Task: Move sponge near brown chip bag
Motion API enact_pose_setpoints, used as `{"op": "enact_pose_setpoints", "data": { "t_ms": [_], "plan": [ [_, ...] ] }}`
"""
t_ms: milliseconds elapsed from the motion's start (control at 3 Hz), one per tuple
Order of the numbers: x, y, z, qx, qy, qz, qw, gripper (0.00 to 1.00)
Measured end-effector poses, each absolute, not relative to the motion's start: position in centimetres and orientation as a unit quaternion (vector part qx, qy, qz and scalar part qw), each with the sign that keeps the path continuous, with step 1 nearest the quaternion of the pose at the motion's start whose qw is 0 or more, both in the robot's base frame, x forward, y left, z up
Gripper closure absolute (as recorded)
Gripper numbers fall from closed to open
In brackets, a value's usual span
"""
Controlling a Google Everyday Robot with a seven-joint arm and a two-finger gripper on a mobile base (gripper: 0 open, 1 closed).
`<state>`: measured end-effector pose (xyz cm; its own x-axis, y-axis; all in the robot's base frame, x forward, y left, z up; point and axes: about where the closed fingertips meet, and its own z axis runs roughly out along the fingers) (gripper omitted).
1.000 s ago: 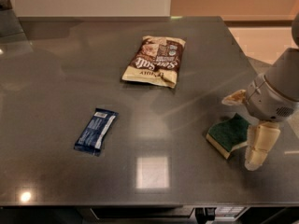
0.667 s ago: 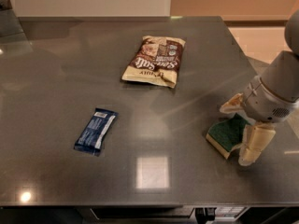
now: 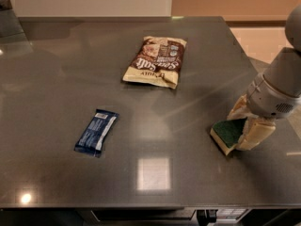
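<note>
The sponge, dark green top over pale yellow foam, lies on the grey table at the right. My gripper comes down over it from the right. Its cream fingers press the sponge's far and near-right sides, so it is closing on the sponge, which still rests on the table. The brown chip bag, cream and brown with white lettering, lies flat at the table's middle back, well up and to the left of the sponge.
A small dark blue bar wrapper lies at the front left of the table. The table's right edge runs close behind my arm. The front edge is near the bottom of the view.
The two fingers have drawn closer together around the sponge. The near finger moved up and left against the sponge's side. The sponge has shifted slightly; the bag and wrapper have stayed in place.
</note>
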<state>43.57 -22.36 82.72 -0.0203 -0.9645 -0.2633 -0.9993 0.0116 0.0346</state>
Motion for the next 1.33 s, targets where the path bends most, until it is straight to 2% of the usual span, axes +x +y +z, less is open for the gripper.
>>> {"op": "enact_pose_setpoints", "data": {
  "t_ms": [333, 667, 1333],
  "plan": [
    [46.3, -22.5, 84.2, -0.684, 0.716, 0.104, 0.092, 0.87],
    [50.0, -21.9, 85.4, -0.669, 0.728, 0.104, 0.106, 1.00],
    [56.7, -19.3, 85.6, -0.644, 0.748, 0.095, 0.126, 1.00]
  ]
}}
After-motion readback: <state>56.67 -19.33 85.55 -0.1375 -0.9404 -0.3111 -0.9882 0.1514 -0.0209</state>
